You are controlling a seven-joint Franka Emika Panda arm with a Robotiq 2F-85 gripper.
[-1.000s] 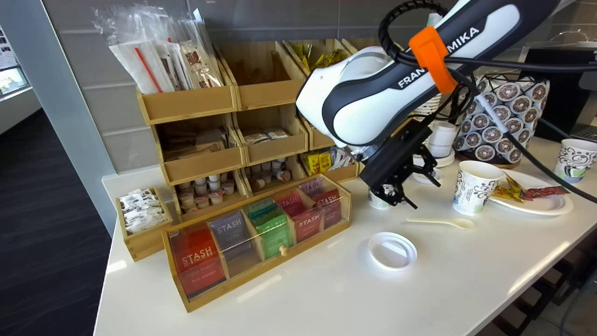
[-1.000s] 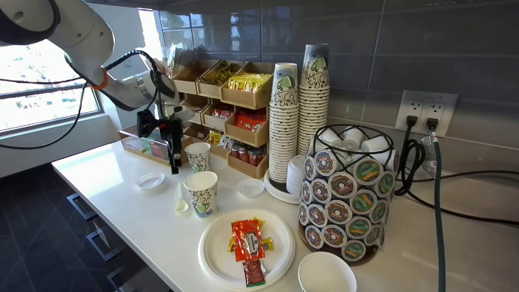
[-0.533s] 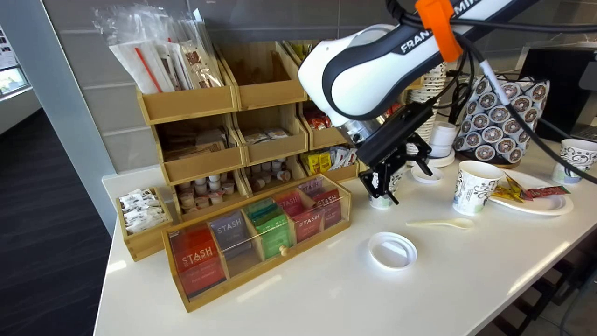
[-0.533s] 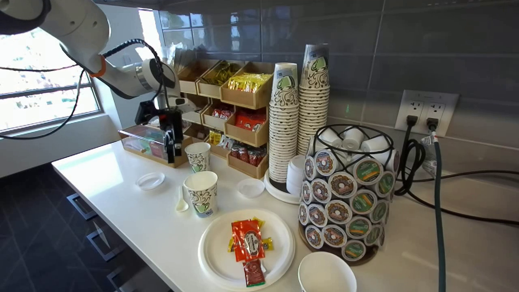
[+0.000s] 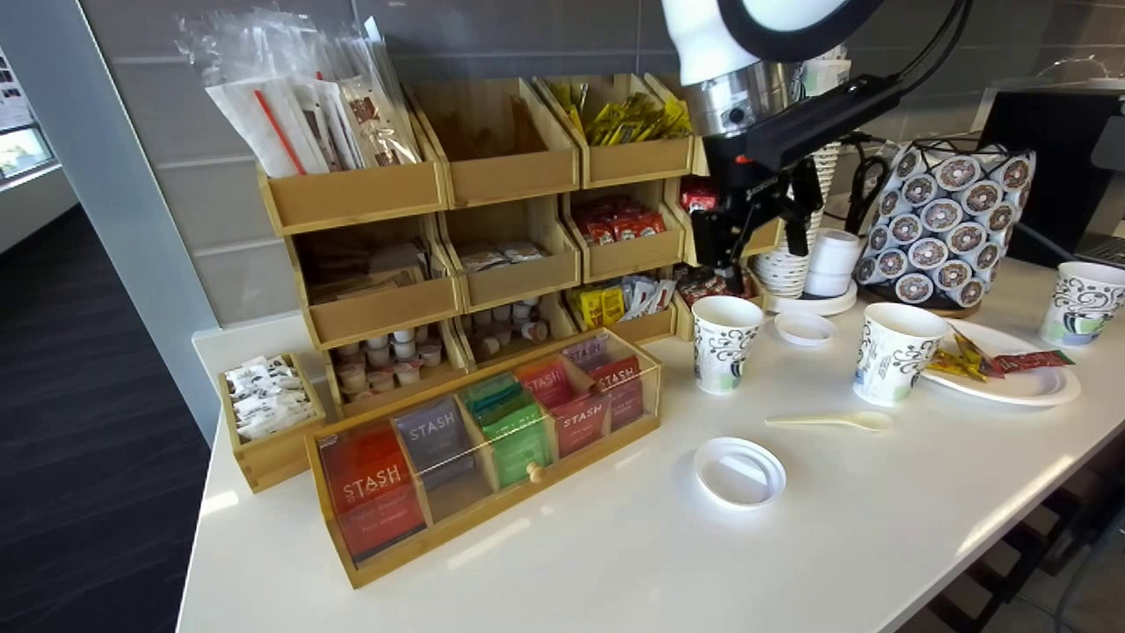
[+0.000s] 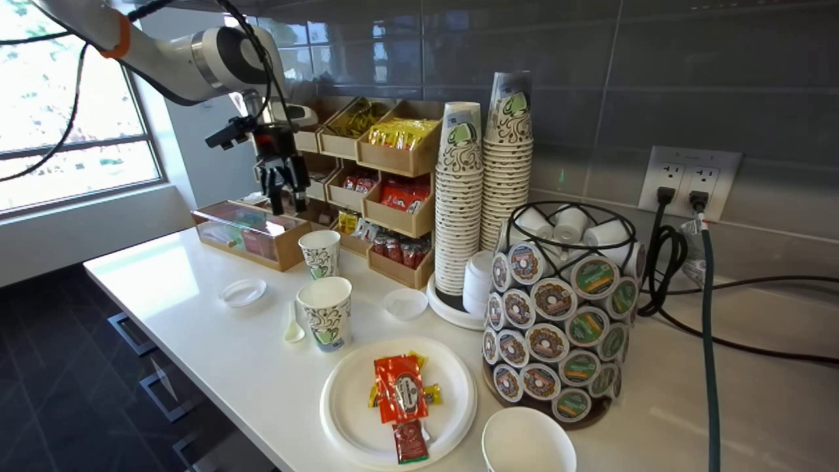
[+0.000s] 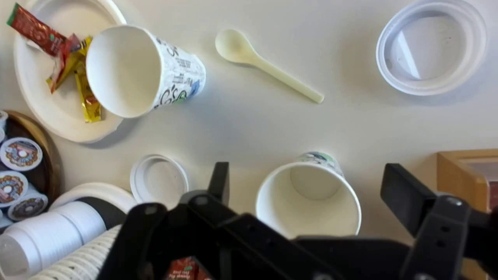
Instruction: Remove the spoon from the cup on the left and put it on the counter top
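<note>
The pale yellowish spoon (image 5: 826, 420) lies flat on the off-white counter top (image 5: 562, 563), in front of the two nearer cups; it also shows in the wrist view (image 7: 272, 69) and in an exterior view (image 6: 293, 328). The cup on the left (image 5: 726, 347), white with a greenish print, stands upright and its inside looks empty in the wrist view (image 7: 311, 202). My gripper (image 5: 766, 264) is open and holds nothing. It hangs above that cup, with the cup's rim between the two spread fingers in the wrist view. The spoon lies apart from the gripper.
Another patterned cup (image 5: 896, 356) stands beside the spoon. A white lid (image 5: 740, 473) lies at the front, and a smaller one (image 5: 805, 329) behind. The tea box (image 5: 492, 457), wooden bins (image 5: 510, 171), plate with packets (image 6: 341, 400), cup stacks (image 6: 459, 223) and pod rack (image 6: 557, 328) surround the area.
My arm and gripper have risen well above the counter, and the gripper has turned to point more straight down. The left cup, partly hidden before, now shows fully. The spoon and cups have stayed put.
</note>
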